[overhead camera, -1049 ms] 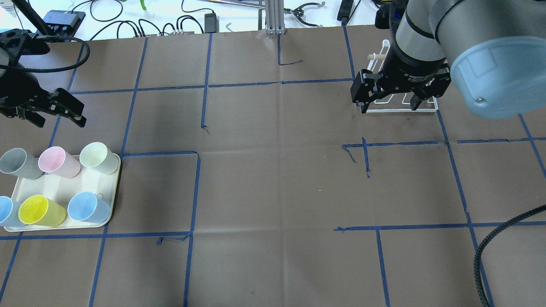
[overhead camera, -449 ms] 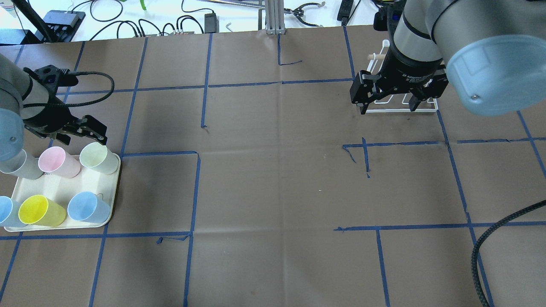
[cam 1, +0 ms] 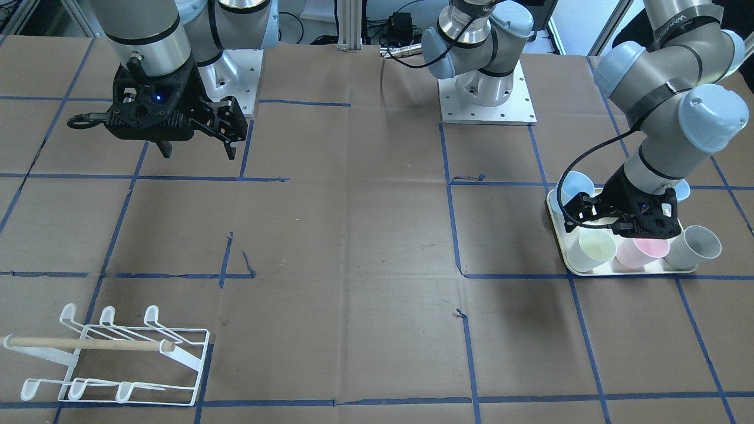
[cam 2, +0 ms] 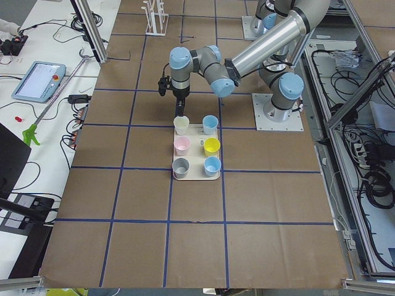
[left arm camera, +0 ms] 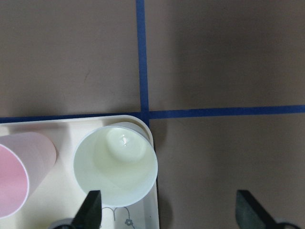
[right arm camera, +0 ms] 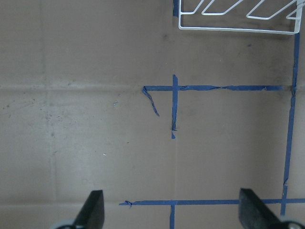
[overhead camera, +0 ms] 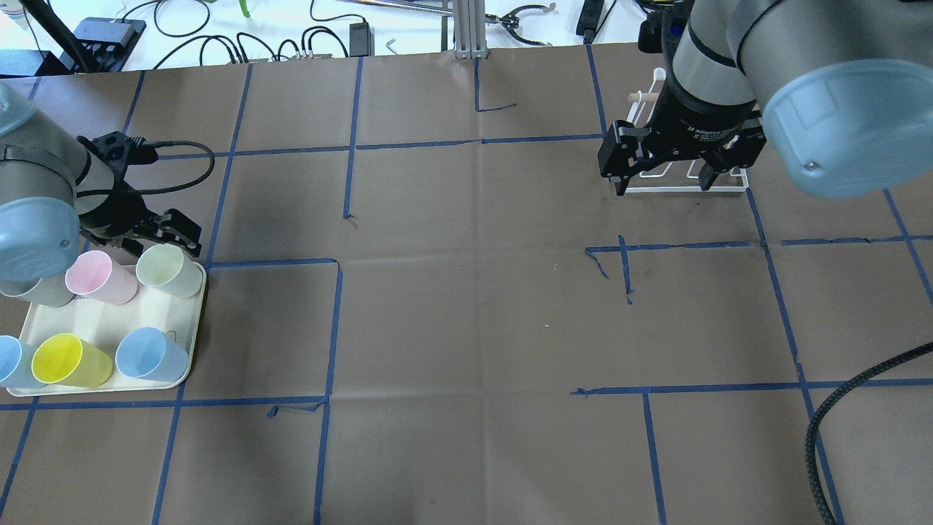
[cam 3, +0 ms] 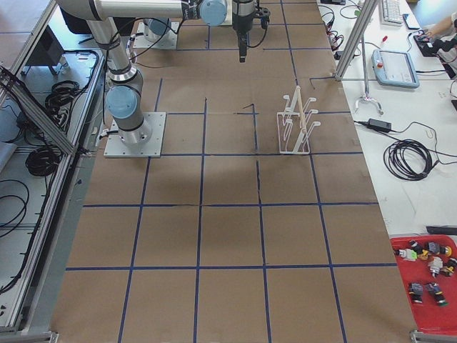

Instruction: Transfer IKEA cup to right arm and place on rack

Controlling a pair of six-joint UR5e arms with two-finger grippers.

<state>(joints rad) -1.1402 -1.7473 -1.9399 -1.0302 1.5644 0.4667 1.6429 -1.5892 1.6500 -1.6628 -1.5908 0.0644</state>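
Now the left hand (left arm camera: 170,210) has swung in at the pale green cup (left arm camera: 116,164), spread wide; grasp looks next. Right hand (right arm camera: 172,207) waits, also wide.

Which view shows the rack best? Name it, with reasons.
Exterior front-facing: the rack lies whole and unblocked. Overhead, the right pincer covers most of it; exterior right shows it small; the right wrist catches only one edge.
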